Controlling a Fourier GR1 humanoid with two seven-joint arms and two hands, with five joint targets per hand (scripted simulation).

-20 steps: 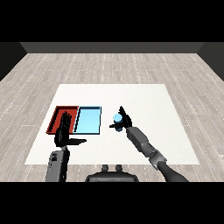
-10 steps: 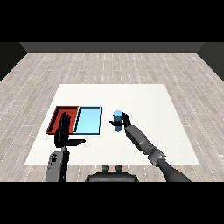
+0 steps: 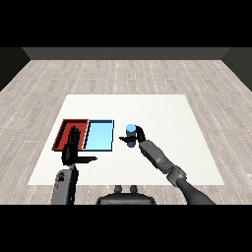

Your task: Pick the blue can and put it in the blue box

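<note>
A blue can (image 3: pixel 130 133) stands upright just right of the light blue tray (image 3: pixel 99 136). My right hand (image 3: pixel 137 137) is curled round the can, thumb in front and fingers behind it. My left hand (image 3: pixel 73 146) is raised near the red tray (image 3: pixel 65 129), fingers straight and thumb spread, holding nothing.
The red tray and the light blue tray lie side by side at the left of the white table (image 3: pixel 162 123). The table's front edge runs just below my left hand.
My right hand has moved left with the can toward the light blue tray and closed round it. The left hand has barely moved.
</note>
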